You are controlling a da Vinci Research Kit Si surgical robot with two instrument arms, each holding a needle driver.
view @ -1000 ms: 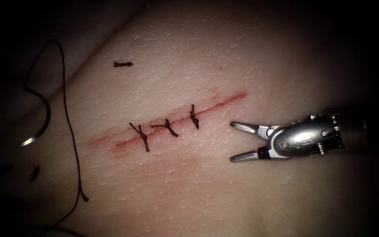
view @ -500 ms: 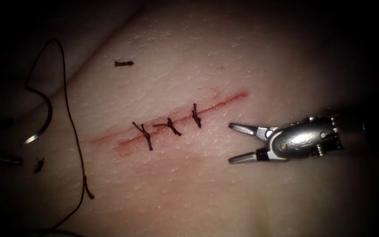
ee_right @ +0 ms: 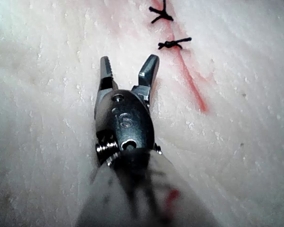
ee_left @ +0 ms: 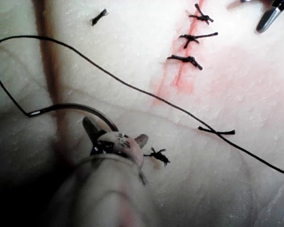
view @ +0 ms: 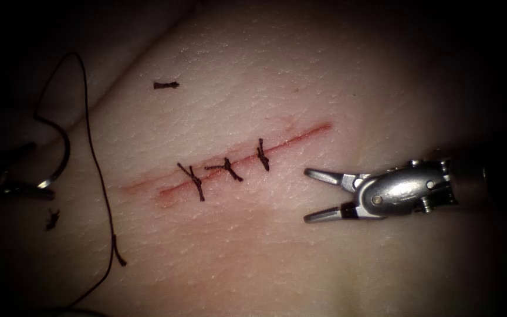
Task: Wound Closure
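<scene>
The cut (view: 236, 157) runs slantwise across the tissue (view: 324, 76) and carries three knotted stitches (view: 227, 169). Far left of the cut, the curved needle (view: 63, 155) lies on the tissue, not in it. Its thread (view: 92, 158) loops up and trails down past a knot (view: 118, 255). My left tool (view: 39, 173) is at the needle's pointed end. Its jaws are open on either side of the needle (ee_left: 75, 108), seen close at the left tool (ee_left: 114, 130). My right tool (view: 307, 195) hovers right of the cut, open and holding nothing. Up close, the right tool (ee_right: 128, 71) points toward the stitches (ee_right: 173, 44).
Cut ends of thread lie loose on the tissue: one above the cut (view: 165, 85), one at the lower left (view: 51, 220). Red fluid stains the skin along the cut's lower left part (view: 165, 196). The long thread (ee_left: 180, 109) crosses the tissue between the left tool and the stitches.
My left tool has come in from the lower left and moved up to the needle's pointed end. The right tool has sunk slightly, its jaws still open.
</scene>
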